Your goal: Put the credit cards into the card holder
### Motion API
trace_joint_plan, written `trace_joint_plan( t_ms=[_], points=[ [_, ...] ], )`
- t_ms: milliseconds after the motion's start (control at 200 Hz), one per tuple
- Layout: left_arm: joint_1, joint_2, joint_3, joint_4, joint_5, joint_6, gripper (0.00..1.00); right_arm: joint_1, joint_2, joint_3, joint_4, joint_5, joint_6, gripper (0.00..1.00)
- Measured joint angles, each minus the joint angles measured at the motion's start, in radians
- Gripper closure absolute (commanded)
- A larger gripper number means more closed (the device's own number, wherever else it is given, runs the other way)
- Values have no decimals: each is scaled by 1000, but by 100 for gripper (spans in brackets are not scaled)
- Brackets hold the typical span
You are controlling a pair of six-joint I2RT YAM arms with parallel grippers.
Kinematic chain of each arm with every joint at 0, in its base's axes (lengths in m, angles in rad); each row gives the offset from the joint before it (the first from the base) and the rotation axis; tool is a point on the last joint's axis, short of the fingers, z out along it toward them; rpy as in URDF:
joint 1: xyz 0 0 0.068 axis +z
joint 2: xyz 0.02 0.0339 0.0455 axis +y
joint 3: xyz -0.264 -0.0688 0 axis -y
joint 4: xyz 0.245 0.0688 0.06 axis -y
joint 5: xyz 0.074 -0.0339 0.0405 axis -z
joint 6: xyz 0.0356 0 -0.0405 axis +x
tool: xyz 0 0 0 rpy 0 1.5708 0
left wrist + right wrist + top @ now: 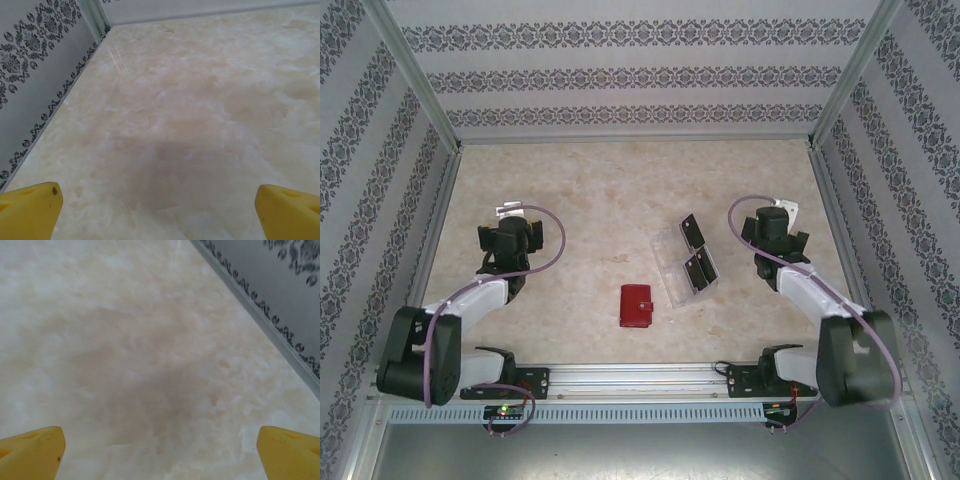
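Both left tool point(157, 192) and right tool point(161, 432) gape wide, empty; card holder point(636, 305) lies shut near credit cards point(699, 268).

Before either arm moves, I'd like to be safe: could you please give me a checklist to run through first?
1. Left jaws open, empty: ok.
2. Right jaws open, empty: ok.
3. Cards lying in the tray, uncovered: ok.
4. Wallet open to take cards: not ok, it lies closed.
5. Wallet apart from tray: ok.
6. Number of cards: three visible.
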Motion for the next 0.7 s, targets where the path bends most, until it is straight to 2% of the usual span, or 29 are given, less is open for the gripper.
trace_joint_plan(
  t_ms=[110, 160, 375, 480, 700],
  points=[
    [16, 96, -40, 144, 32, 37, 0, -6, 65, -74, 150, -48, -53, 2],
    [21, 126, -43, 151, 58, 47, 0, -6, 84, -82, 203, -74, -80, 2],
    [40, 97, -108, 286, 153, 37, 0, -13, 142, -92, 485, -188, -174, 2],
    [45, 145, -110, 370, 190, 34, 0, -27, 220, -148, 654, -227, -190, 2],
    [66, 296, -105, 467, 258, 25, 0, -41, 248, -179, 735, -251, -201, 2]
  ],
)
